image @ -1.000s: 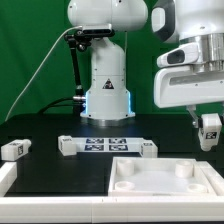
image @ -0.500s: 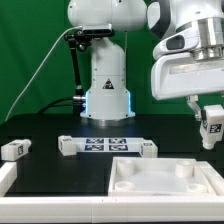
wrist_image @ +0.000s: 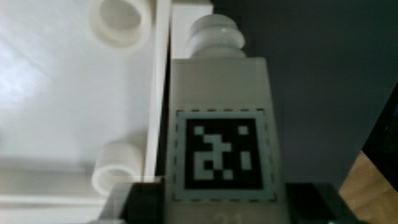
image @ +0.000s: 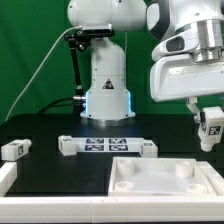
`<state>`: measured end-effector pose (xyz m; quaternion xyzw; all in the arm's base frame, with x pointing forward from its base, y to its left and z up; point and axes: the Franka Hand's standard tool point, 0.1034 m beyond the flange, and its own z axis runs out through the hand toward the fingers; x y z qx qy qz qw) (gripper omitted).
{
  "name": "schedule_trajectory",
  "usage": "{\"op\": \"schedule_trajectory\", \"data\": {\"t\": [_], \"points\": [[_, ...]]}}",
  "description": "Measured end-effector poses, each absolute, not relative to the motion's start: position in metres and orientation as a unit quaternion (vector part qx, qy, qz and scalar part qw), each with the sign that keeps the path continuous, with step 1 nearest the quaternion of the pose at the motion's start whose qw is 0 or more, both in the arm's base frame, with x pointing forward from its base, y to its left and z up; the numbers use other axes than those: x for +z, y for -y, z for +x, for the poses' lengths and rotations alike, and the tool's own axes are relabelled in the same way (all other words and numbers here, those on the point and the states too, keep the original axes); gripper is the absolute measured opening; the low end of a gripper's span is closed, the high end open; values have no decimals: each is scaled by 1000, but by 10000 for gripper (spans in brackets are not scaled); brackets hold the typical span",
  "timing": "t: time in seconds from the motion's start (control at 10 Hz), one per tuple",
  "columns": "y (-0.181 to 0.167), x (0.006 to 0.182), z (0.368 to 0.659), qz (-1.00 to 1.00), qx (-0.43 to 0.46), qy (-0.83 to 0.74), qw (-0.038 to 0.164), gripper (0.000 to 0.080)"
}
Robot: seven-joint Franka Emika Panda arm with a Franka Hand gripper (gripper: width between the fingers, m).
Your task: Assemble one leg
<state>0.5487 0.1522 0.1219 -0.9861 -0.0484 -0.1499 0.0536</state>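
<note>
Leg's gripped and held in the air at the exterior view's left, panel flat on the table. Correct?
One thing is off: the side. The gripper holds the leg in the air at the exterior view's right, not its left; the exterior view shows this. The rest stands: the jaws are shut on the leg, and the panel lies flat on the table.

The short white leg point(image: 211, 129) (black-and-white tag showing) is held aloft, pinched between the jaws.

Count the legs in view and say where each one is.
4. One leg in the gripper at the exterior view's right; one at its far left; two flanking the marker board. Others may be hidden.
</note>
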Motion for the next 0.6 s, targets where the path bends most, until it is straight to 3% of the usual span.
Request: {"op": "schedule_trajectory", "data": {"t": [0.3, 0.6], "points": [[-133, 125, 577, -980, -176, 85, 41, 291], [-129, 126, 581, -976, -191, 94, 39, 291]]}}
